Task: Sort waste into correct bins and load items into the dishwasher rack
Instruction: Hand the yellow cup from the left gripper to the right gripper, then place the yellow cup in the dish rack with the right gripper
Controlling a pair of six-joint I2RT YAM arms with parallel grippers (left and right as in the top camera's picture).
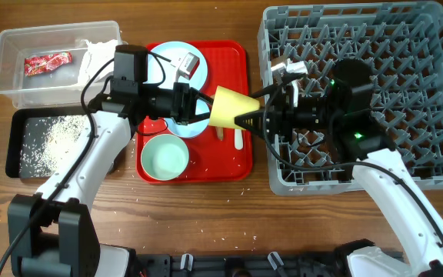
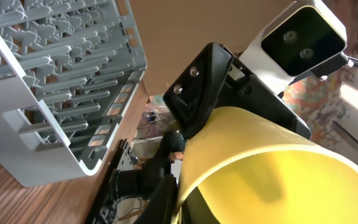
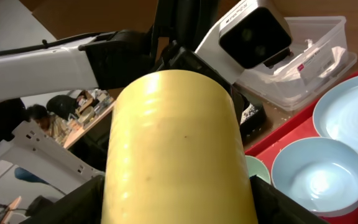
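The yellow cup [image 1: 225,108] and dishwasher rack [image 1: 267,48] flank the right end effector [image 1: 246,120].

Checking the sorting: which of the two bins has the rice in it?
The shallow black tray, scattered with white rice grains. The clear tub beside it holds a red-and-white wrapper and crumpled white paper instead.

Honestly nothing here is readable. Apart from the white camera on an arm, the only thing with print on it is the red-and-white wrapper [image 1: 47,62] lying in the clear tub [image 1: 6,46], and the lettering is way too small and blurry to make out from above. From the right wrist camera it's just a red smudge behind the plastic. No brand names, numbers or stickers that I can read on anything else.
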